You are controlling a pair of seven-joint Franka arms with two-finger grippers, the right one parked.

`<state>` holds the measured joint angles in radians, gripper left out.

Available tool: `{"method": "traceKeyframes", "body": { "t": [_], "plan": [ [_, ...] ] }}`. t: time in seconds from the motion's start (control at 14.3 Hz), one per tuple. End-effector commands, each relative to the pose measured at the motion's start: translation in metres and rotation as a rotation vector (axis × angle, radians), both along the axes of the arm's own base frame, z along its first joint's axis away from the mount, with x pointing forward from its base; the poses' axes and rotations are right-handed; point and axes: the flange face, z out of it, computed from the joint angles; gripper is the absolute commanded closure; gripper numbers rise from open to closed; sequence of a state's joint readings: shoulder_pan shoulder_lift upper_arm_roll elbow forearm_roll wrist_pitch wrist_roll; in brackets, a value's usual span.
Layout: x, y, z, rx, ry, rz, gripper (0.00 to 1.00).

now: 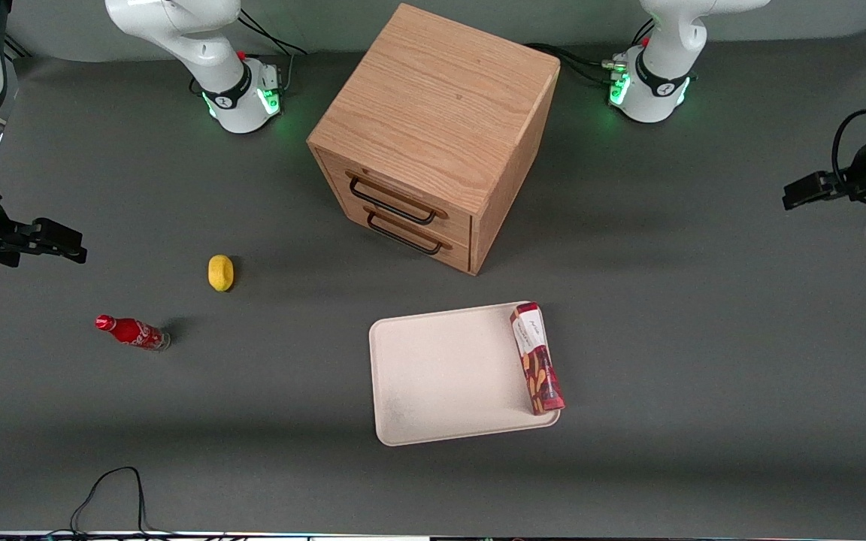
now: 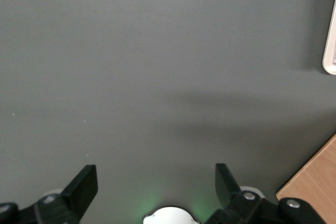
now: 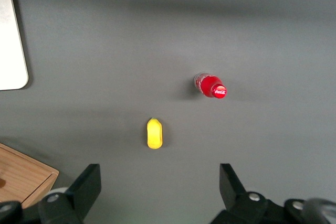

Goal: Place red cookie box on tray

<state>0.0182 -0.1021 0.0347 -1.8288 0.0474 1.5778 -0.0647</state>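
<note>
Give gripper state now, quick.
Gripper: open, holding nothing, over bare table toward the working arm's end; box lies on the tray.

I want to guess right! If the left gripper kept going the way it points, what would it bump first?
Probably just the bare table. The open left gripper faces empty grey mat; the tray and cabinet only sit at the sides.
</note>
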Motion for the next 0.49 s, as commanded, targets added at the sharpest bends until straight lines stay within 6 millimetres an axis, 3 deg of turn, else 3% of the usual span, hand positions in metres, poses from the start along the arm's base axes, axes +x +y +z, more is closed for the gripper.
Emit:
{"method": "traceKeyframes", "body": {
  "t": [0.0, 0.21, 0.42],
  "plan": [
    [-0.023, -0.005, 0.011, -0.003, -0.028, -0.01, 0.0],
    [-0.021, 0.007, 0.024, -0.004, -0.037, 0.022, 0.0],
    [-0.018, 0.001, 0.027, 0.006, -0.035, 0.011, 0.0]
  ]
}}
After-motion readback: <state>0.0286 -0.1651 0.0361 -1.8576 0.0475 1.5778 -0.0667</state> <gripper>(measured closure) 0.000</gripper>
